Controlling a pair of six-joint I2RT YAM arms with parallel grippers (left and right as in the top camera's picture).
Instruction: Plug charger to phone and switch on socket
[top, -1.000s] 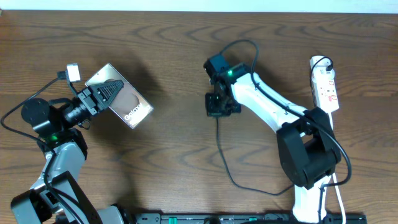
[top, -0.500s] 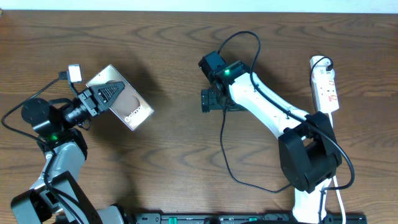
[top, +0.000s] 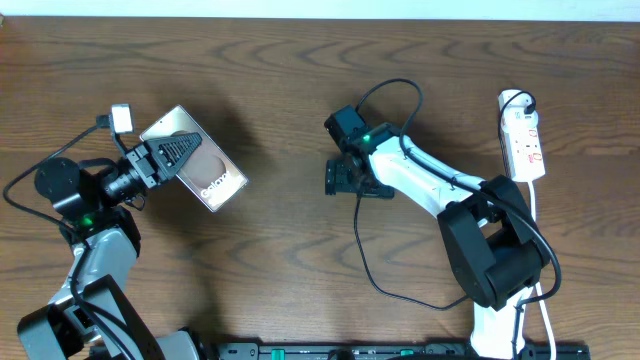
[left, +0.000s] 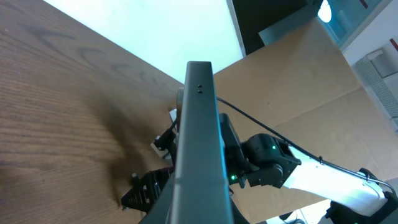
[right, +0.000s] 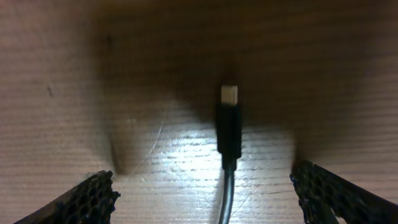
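Table (top: 280, 80) bare wood, with both arms over it. The left gripper (top: 170, 152) is clamped on the phone (top: 205, 170), which it holds tilted. In the left wrist view I see the phone edge-on, its bottom edge turned toward the other arm. The socket (top: 523, 135) lies well apart from the phone, at the far right edge. I cannot read whether its switch is on, and a black plug with its cable is in it. The right gripper (top: 343, 178) hangs to the right of the phone, nearer to it than the socket is. Its jaws are spread wide over the charger (top: 362, 255), whose cable loops away from the phone toward that arm's base. The plug tip (right: 229, 94) lies flat on the wood between the open fingers (right: 93, 190), touching neither. My judgement: the phone is picked up and presented, and nothing else is done. The plug is not yet grasped, so grasping it, mating it to the phone and switching the socket are all left.
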